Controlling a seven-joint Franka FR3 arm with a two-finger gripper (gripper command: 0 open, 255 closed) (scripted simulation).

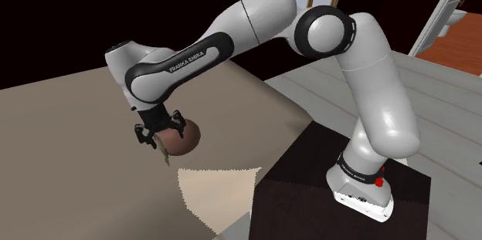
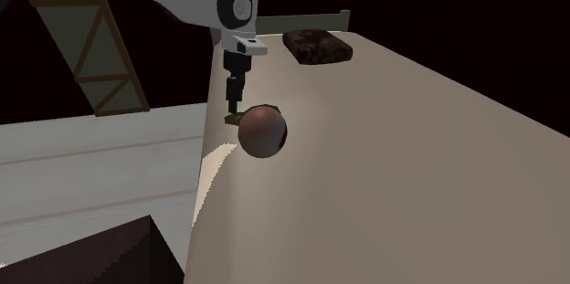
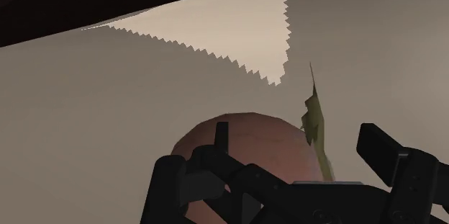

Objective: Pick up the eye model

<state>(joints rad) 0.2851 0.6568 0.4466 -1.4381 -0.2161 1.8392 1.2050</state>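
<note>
From the dark box stand (image 1: pixel 340 200), the white arm (image 1: pixel 371 84) rises, folds, and reaches left, wrist bent down over the beige worktop (image 1: pixel 69 169). Its black fingers (image 3: pixel 388 158) stand apart astride the reddish-brown round eye model (image 1: pixel 185 140). An olive tab (image 3: pixel 314 114) juts from its near side.

Dark slab (image 2: pixel 316 47) lies on beige table (image 2: pixel 411 163).

Beige tabletop (image 2: pixel 411 173) with brown slab (image 2: pixel 317 47)
</note>
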